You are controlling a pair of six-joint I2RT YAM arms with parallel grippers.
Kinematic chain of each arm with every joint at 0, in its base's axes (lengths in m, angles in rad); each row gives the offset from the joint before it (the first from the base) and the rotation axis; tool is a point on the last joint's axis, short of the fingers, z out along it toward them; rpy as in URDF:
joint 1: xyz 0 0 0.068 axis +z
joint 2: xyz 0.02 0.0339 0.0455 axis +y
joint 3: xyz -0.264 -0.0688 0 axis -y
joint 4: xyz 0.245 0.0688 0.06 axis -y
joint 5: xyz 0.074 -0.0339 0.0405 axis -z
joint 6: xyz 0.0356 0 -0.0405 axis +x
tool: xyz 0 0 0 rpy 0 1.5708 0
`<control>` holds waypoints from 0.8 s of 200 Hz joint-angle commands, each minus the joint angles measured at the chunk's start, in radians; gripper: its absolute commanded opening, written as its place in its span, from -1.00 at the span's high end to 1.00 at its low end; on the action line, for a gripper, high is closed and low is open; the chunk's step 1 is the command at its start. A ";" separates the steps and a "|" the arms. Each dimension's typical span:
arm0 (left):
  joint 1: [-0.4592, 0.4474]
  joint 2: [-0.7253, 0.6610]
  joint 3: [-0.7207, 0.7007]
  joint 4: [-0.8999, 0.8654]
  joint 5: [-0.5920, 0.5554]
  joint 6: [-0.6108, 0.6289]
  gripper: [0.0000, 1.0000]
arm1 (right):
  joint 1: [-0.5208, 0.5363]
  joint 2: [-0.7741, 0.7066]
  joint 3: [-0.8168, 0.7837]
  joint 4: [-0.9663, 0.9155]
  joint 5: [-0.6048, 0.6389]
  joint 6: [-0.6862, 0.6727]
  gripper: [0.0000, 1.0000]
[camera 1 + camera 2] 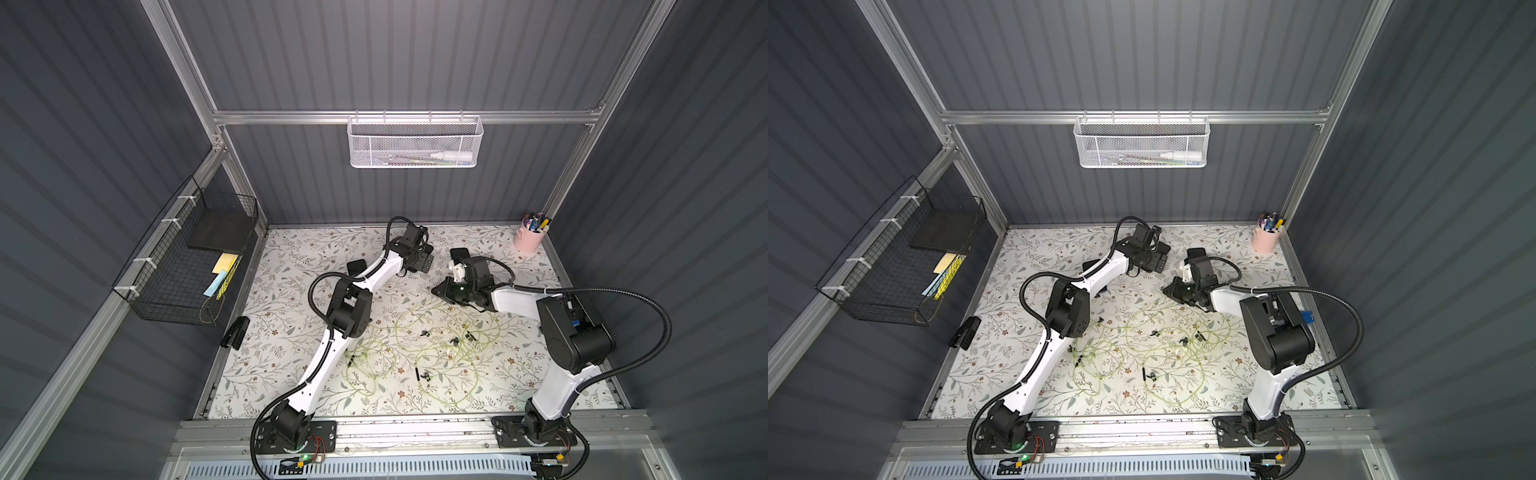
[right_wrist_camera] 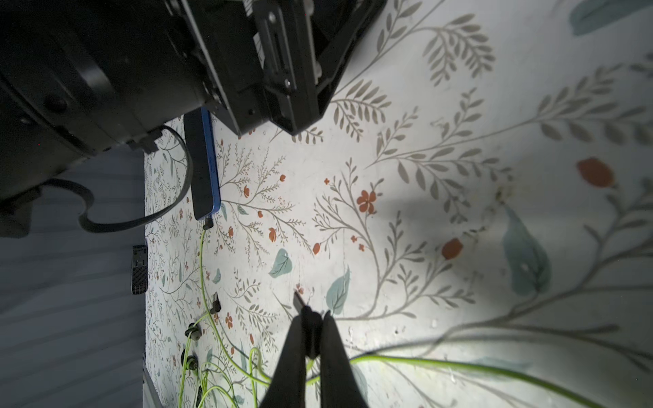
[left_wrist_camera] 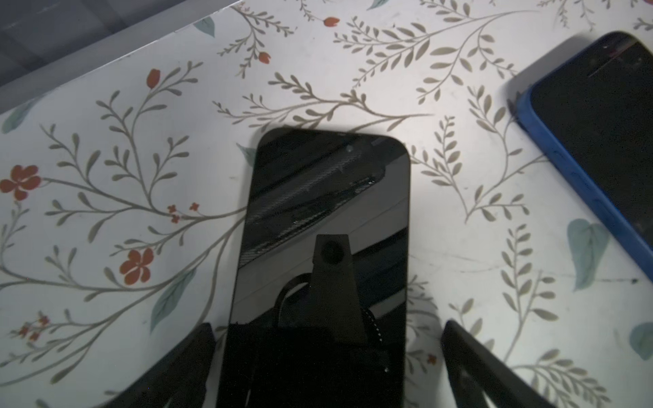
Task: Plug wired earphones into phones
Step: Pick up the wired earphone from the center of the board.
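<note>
1. Where the blue-rimmed phone (image 2: 203, 166) lies at the far left, a plug (image 2: 208, 223) sits at its end, seemingly seated: one phone likely done.
2. The right gripper (image 2: 312, 314) clenches a second plug (image 2: 298, 300) mid-table; the other wired earphones (image 1: 415, 353) lie tangled nearer.
3. The left gripper (image 3: 328, 324), released wide, straddles a black phone (image 3: 328, 197) at far centre, apparently unplugged.
4. A third phone (image 1: 459, 252) is half hidden behind the right gripper; its socket cannot be made out.
</note>
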 commanded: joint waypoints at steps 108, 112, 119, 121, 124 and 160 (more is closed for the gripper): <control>-0.002 -0.119 -0.204 -0.231 -0.095 -0.040 -0.31 | -0.004 -0.153 -0.076 -0.120 0.067 -0.040 0.95; -0.002 -0.129 -0.220 -0.229 -0.093 -0.043 -0.26 | -0.004 -0.152 -0.076 -0.121 0.065 -0.040 0.95; -0.002 -0.146 -0.249 -0.227 -0.096 -0.052 -0.20 | -0.004 -0.154 -0.076 -0.122 0.065 -0.041 0.95; -0.003 -0.152 -0.257 -0.228 -0.097 -0.055 -0.19 | -0.004 -0.154 -0.076 -0.122 0.065 -0.040 0.94; -0.002 -0.160 -0.266 -0.231 -0.097 -0.059 -0.18 | -0.004 -0.154 -0.076 -0.122 0.063 -0.040 0.94; -0.009 -0.309 -0.477 -0.250 -0.099 -0.140 -0.18 | -0.004 -0.166 -0.089 -0.129 0.072 -0.042 0.94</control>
